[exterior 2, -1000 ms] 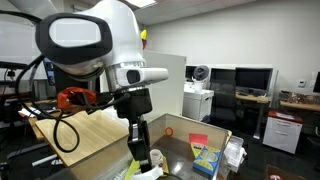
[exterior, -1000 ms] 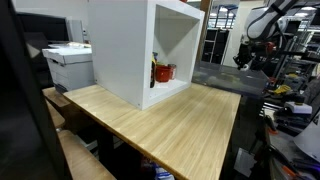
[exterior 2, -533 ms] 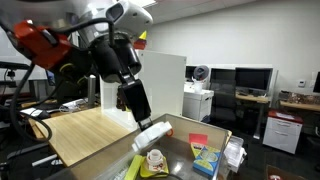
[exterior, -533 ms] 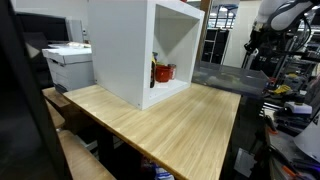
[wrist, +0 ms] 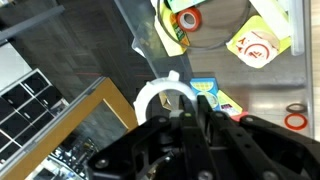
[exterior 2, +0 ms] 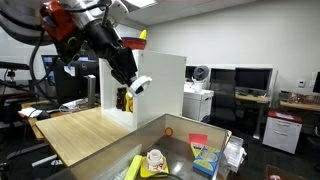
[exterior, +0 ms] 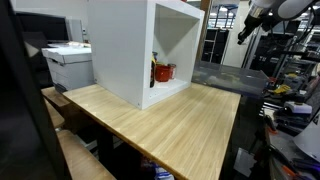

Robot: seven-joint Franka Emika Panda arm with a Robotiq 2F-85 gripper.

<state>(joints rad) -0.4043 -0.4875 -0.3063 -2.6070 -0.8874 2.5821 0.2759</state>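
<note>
Claw [exterior 2: 133, 85] noted high in the air beside the white cabinet [exterior 2: 165, 85], clamped on a white piece [wrist: 162, 97] that is round and hollow; cup or roll cannot be told apart. In the wrist view the piece is seen pinched at its rim, with the bin [exterior 2: 182, 135] well below it. A tape roll [wrist: 187, 18], a blue box [exterior 2: 205, 158] and a yellow-green packet [wrist: 168, 28] are seen lying in the bin. The cabinet is carried by the bench [exterior: 170, 120]; nothing is touched by the piece. Step judged: carry, with the piece lifted clear of the bin. Any set-down would call for lowering over a bare, level spot, the jaws parted only once the piece is borne from below.
</note>
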